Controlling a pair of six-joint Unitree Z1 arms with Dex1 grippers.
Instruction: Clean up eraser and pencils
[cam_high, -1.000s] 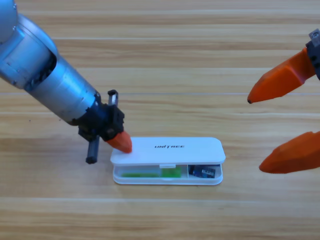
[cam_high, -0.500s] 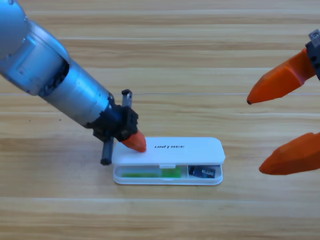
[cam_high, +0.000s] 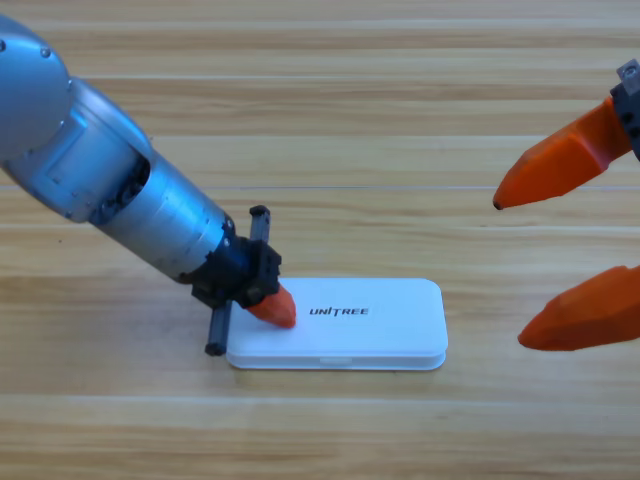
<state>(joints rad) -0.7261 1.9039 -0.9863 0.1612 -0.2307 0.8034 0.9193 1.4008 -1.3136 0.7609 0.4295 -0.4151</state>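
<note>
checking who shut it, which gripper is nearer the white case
Left. The left gripper presses on the white case at its left end; the right gripper waits apart at the right edge, jaws open.

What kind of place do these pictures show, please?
Probably a robot test bench, not a home desk. A bare wooden table holds only a shut white case marked UNITREE. The left gripper presses on the case's left end, and the right gripper waits open at the right edge.
</note>
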